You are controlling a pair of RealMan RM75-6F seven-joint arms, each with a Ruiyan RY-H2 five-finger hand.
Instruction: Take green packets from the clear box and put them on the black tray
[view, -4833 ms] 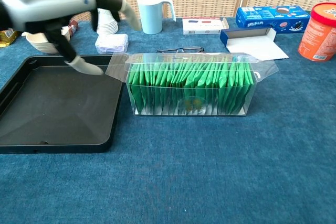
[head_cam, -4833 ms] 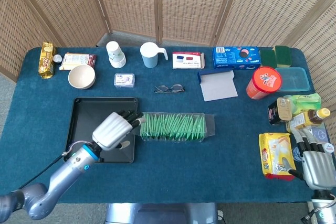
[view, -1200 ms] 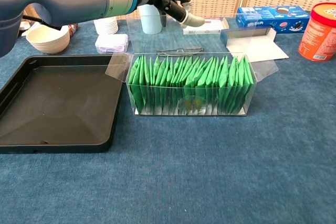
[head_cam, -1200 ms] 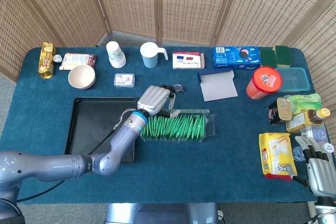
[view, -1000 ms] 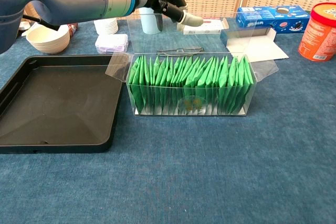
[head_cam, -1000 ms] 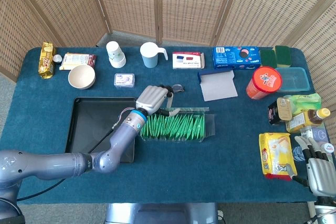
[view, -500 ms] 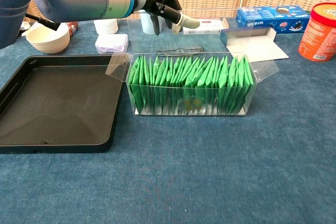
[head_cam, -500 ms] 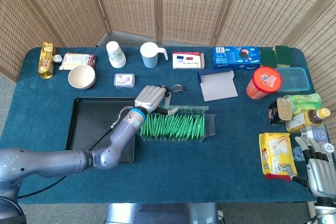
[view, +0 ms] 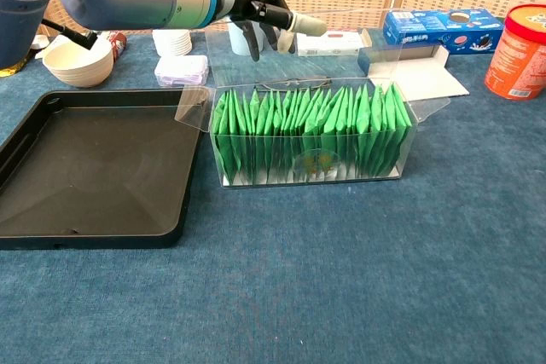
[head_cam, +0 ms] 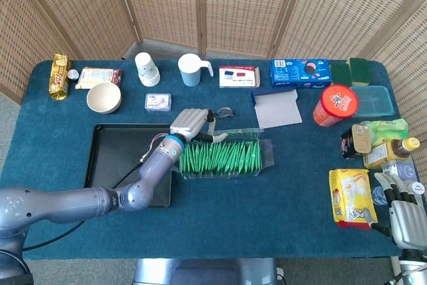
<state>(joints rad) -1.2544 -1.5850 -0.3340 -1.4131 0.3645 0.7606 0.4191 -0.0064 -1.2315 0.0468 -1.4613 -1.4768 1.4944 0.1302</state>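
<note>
A clear box in the middle of the table holds a row of upright green packets. Its lid stands raised behind the row. My left hand is at the far left corner of the box and pinches the top edge of that lid, thumb pointing right. No packet is in it. The black tray lies just left of the box with nothing on it. My right hand rests at the near right table edge, fingers spread, holding nothing.
Glasses lie just behind the box, with a small packet, bowl, paper cups and mug further back. An open white box and red canister stand back right. A yellow bag lies beside my right hand.
My left hand crossed from the tray to behind the box, where the lid now stands raised, then drifted left. The box has turned slightly and shifted. The right hand stays put.
</note>
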